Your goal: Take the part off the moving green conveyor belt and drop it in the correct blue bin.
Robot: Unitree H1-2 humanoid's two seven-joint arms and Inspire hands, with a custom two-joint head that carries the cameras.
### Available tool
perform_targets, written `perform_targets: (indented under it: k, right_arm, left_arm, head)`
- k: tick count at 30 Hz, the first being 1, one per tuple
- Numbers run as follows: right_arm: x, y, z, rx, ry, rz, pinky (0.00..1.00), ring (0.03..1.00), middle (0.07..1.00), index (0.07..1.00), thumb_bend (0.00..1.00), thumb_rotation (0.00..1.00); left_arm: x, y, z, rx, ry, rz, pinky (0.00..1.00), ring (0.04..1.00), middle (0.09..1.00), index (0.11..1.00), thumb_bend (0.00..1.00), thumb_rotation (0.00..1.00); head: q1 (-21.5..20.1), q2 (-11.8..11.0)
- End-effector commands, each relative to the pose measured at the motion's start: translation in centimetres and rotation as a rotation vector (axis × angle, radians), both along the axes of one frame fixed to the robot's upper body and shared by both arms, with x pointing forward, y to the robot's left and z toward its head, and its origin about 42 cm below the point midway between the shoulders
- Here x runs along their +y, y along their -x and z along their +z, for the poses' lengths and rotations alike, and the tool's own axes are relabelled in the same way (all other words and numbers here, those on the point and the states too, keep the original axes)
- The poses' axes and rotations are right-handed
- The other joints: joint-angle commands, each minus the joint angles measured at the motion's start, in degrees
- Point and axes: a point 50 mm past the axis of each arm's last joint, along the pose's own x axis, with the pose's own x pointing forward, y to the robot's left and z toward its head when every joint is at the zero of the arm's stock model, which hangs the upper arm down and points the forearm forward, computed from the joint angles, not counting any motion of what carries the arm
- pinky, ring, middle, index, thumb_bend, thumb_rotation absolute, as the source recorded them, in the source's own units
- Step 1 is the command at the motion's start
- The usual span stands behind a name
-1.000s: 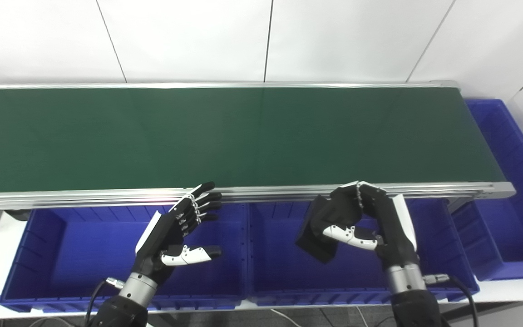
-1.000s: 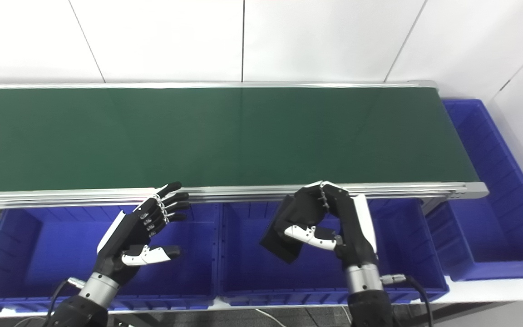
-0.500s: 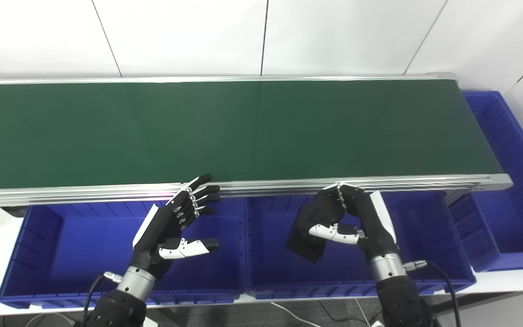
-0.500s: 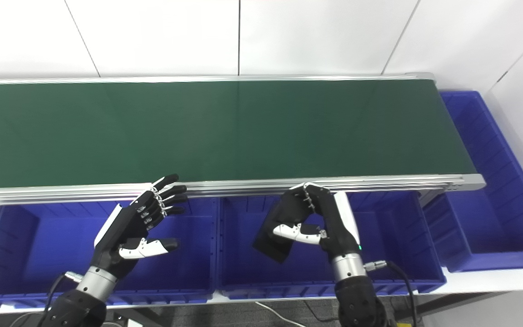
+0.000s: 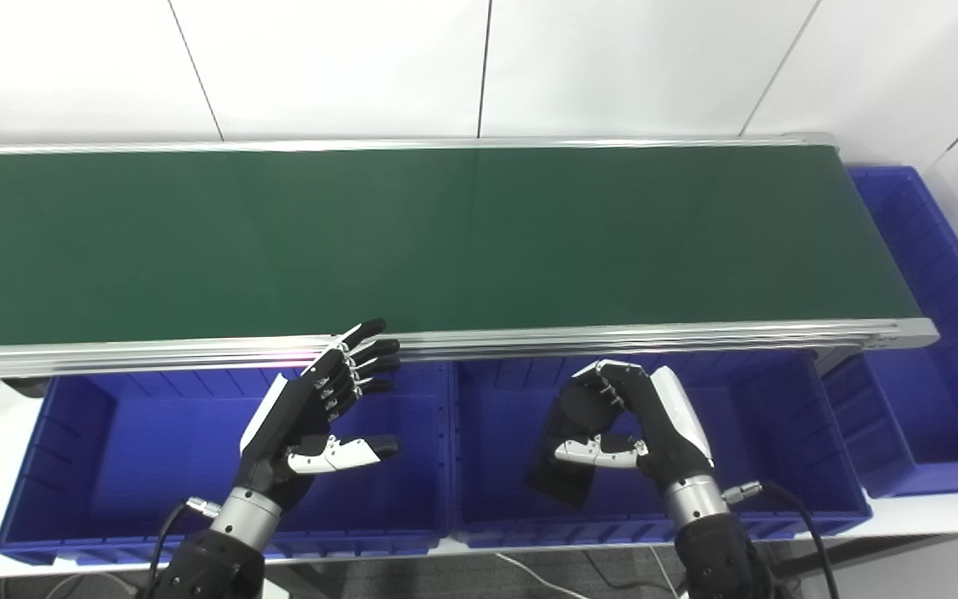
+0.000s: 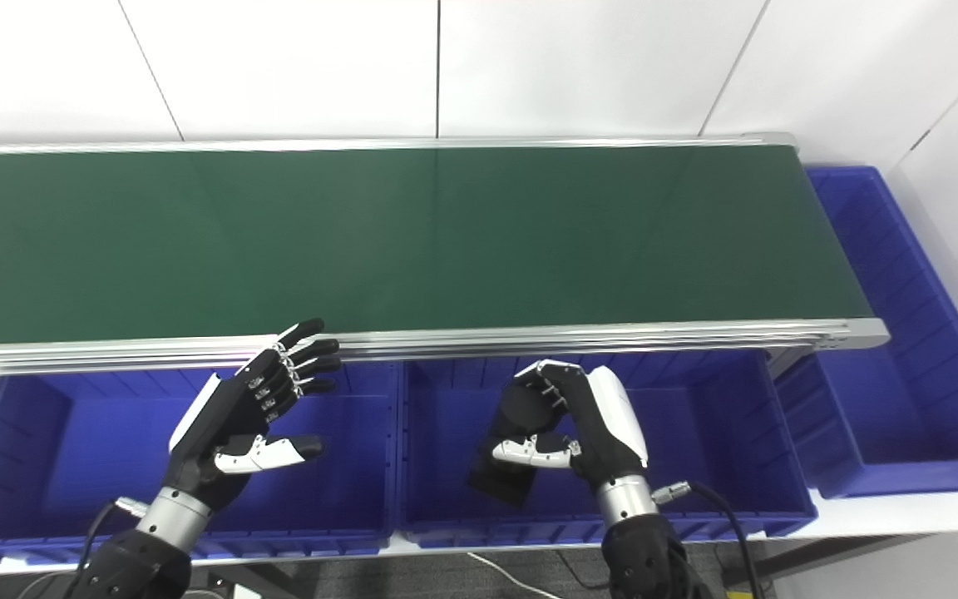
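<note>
One dark flat part (image 5: 566, 453) hangs inside the middle blue bin (image 5: 778, 433), long axis slanting down-left, pinched by the right hand (image 5: 624, 420) just above it. The left hand (image 5: 325, 420), fingers spread and empty, hovers over the neighbouring bin (image 5: 113, 441).

Three blue bins (image 5: 71, 399), one conveyor belt (image 5: 412, 241), one part (image 5: 566, 466).

Matt green belt (image 5: 446, 241), brushed metal rails (image 5: 529, 339), glossy plastic bins (image 5: 63, 532).
</note>
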Motion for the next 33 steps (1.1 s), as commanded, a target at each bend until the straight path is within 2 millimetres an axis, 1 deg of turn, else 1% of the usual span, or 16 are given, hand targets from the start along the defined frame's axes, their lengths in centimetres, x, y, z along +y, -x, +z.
perform_targets:
  k: [1, 8, 15, 19, 23, 24, 25, 26, 27, 28, 30, 32, 33]
  right_arm:
    - [0.24, -0.54, 1.03, -0.097, 0.013, 0.03, 0.41, 0.451, 0.505, 0.468, 0.5, 0.0]
    - [0.57, -0.67, 0.86, -0.107, 0.089, 0.055, 0.4, 0.444, 0.503, 0.479, 0.5, 0.0]
    - [0.82, -0.7, 0.71, -0.097, 0.095, 0.049, 0.41, 0.446, 0.509, 0.482, 0.5, 0.0]
    - [0.84, -0.71, 0.71, -0.098, 0.09, 0.046, 0.39, 0.448, 0.508, 0.493, 0.5, 0.0]
    - [0.85, -0.7, 0.75, -0.087, 0.082, 0.06, 0.34, 0.456, 0.522, 0.505, 0.5, 0.0]
    - [0.85, -0.71, 0.76, -0.077, 0.077, 0.065, 0.42, 0.506, 0.509, 0.498, 0.51, 0.0]
    - [0.85, -0.73, 0.8, -0.061, 0.082, 0.073, 0.48, 0.562, 0.564, 0.564, 0.64, 0.03]
    - [0.85, -0.74, 0.82, -0.05, 0.085, 0.078, 0.51, 0.594, 0.629, 0.638, 0.75, 0.06]
    - [0.87, -0.77, 0.89, -0.039, 0.101, 0.084, 0.52, 0.598, 0.639, 0.648, 0.77, 0.06]
    - [0.88, -0.79, 0.94, -0.031, 0.112, 0.088, 0.54, 0.627, 0.678, 0.692, 0.81, 0.12]
    - [0.91, -0.84, 1.09, -0.023, 0.128, 0.099, 0.56, 0.665, 0.727, 0.745, 0.87, 0.2]
    - [0.95, -0.88, 1.21, -0.014, 0.139, 0.106, 0.57, 0.685, 0.75, 0.772, 0.9, 0.25]
    - [0.97, -0.89, 1.26, -0.005, 0.15, 0.11, 0.58, 0.689, 0.754, 0.777, 0.91, 0.25]
  left_arm:
    - [-0.02, -0.39, 1.22, -0.055, 0.01, -0.009, 0.75, 0.798, 0.828, 0.892, 0.96, 0.3]
    - [0.03, -0.44, 1.31, -0.054, 0.009, -0.006, 0.74, 0.797, 0.83, 0.89, 0.96, 0.31]
    - [0.14, -0.41, 1.34, -0.055, 0.008, -0.005, 0.74, 0.794, 0.828, 0.889, 0.97, 0.32]
    - [0.13, -0.36, 1.39, -0.055, 0.01, -0.006, 0.74, 0.793, 0.826, 0.889, 0.96, 0.31]
    - [0.13, -0.3, 1.42, -0.052, 0.01, -0.006, 0.75, 0.797, 0.827, 0.892, 0.96, 0.31]
    - [0.14, -0.3, 1.43, -0.051, 0.01, -0.006, 0.75, 0.797, 0.827, 0.891, 0.96, 0.3]
    - [0.14, -0.29, 1.41, -0.051, 0.009, -0.006, 0.75, 0.797, 0.827, 0.891, 0.95, 0.3]
    - [0.14, -0.29, 1.39, -0.052, 0.009, -0.006, 0.75, 0.796, 0.827, 0.892, 0.95, 0.3]
    - [0.15, -0.3, 1.36, -0.052, 0.007, -0.006, 0.75, 0.796, 0.827, 0.892, 0.95, 0.3]
    - [0.16, -0.31, 1.33, -0.052, 0.007, -0.006, 0.75, 0.797, 0.828, 0.892, 0.95, 0.3]
    - [0.15, -0.31, 1.31, -0.049, 0.007, -0.004, 0.74, 0.797, 0.827, 0.89, 0.96, 0.3]
    - [0.15, -0.32, 1.31, -0.049, 0.006, -0.005, 0.74, 0.797, 0.827, 0.891, 0.96, 0.3]
    - [0.13, -0.33, 1.29, -0.047, 0.006, -0.005, 0.74, 0.797, 0.828, 0.891, 0.96, 0.3]
  head:
    - [0.0, 0.0]
    - [0.2, 0.2]
    - [0.3, 0.2]
    - [0.4, 0.1]
    - [0.5, 0.1]
    - [0.5, 0.1]
    - [0.4, 0.0]
    - [0.4, 0.0]
    - [0.4, 0.0]
    - [0.4, 0.0]
    - [0.5, 0.0]
    - [0.5, -0.1]
    - [0.4, -0.2]
